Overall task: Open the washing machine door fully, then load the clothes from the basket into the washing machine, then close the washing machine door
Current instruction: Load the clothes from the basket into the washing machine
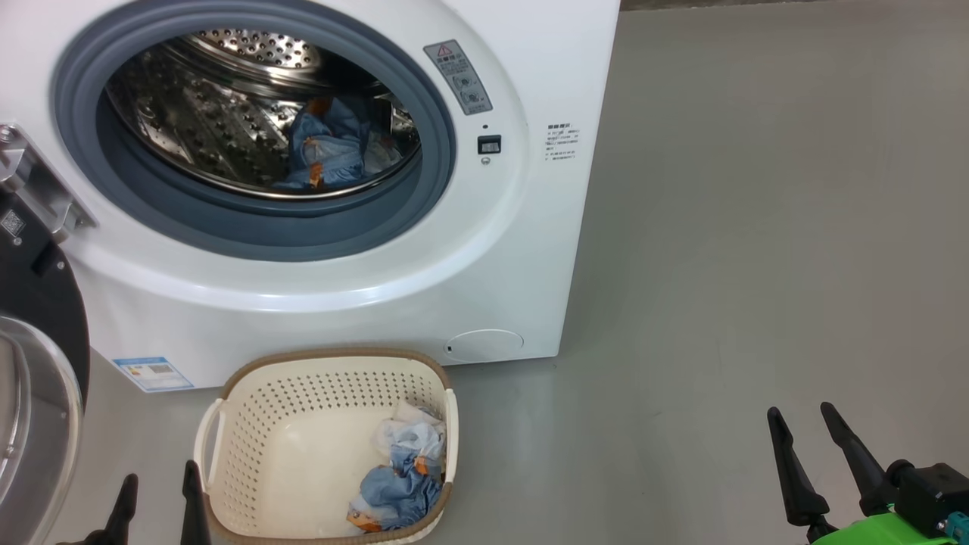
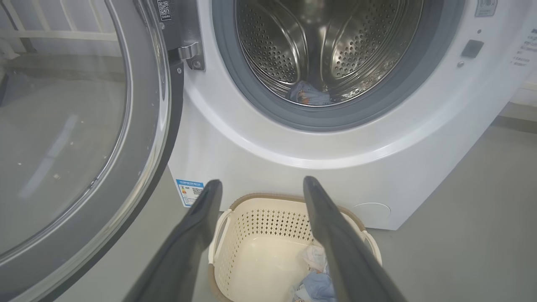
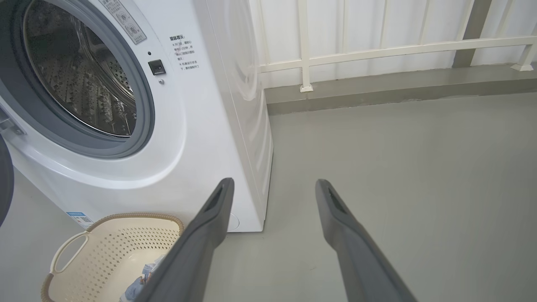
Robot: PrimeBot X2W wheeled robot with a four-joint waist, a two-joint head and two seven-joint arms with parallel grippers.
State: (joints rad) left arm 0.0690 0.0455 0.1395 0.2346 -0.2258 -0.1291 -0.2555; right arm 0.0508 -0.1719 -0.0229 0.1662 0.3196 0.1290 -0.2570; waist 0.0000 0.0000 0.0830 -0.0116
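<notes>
Far left, the washing machine door (image 1: 45, 303) stands swung open. My left pincer (image 1: 160, 473), spread and empty, hovers beside the basket (image 1: 333, 354), whose clothes (image 1: 401, 473) lie bunched in one corner. I judge them soft, light and floppy, best pinched at a raised fold. My right pincer (image 1: 799, 412), likewise spread, hangs well right.

The washing machine (image 1: 341, 303) is finished glossy white, its drum (image 1: 212, 129) in shiny perforated steel; the basket (image 1: 325, 393) is matt plastic.
</notes>
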